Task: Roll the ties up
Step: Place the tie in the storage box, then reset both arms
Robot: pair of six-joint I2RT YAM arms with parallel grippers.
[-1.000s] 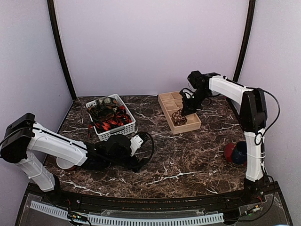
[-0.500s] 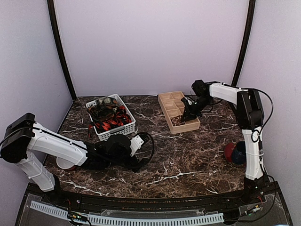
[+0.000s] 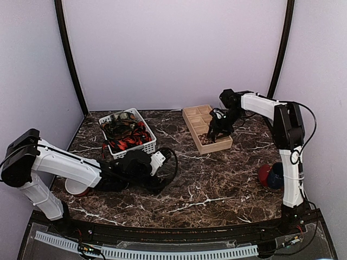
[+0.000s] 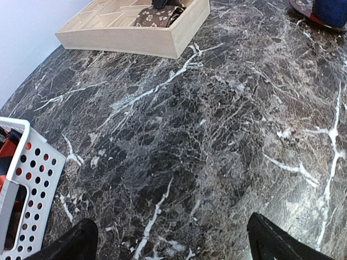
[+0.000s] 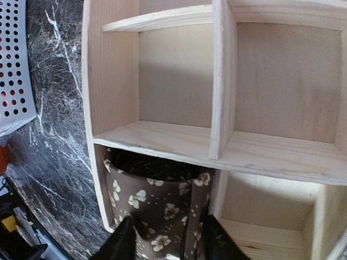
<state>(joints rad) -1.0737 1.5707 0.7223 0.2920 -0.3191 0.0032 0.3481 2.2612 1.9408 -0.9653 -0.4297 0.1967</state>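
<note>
The wooden tray [image 3: 214, 147] sits angled at the back right of the counter [image 3: 217, 187]. The white basket [image 3: 135, 151] is off to its left with a strip of open marble between them, and most of the front middle is open too. The right hand [image 3: 218, 131] hangs over the tray's near end, close to the front wall. The top view only gives you a speck of brown there, but the right wrist view shows it properly. The brown tie [image 5: 157, 214] with little tan flowers is rolled up and standing in the near-left compartment, snug against the outer wall and the dividers. That hand's fingers [image 5: 126, 241] are parted about halfway, one on each side of the top of the roll. It doesn't look clamped, though I can't tell if the pads brush the fabric. The left hand [image 4: 171, 230] is low over the counter, jaws spread wide with nothing in them, and its view looks across marble to the tray's side wall. The other ties [image 3: 126, 140], red-and-black and dark ones, are piled in the basket. The left arm [image 3: 65, 165] lies flat across the front left, just in front of the basket, with a cable loop [image 3: 172, 165] beside it. A dark blue cup [image 3: 275, 174] on something red sits by the counter's right edge, well apart from the tray.
</note>
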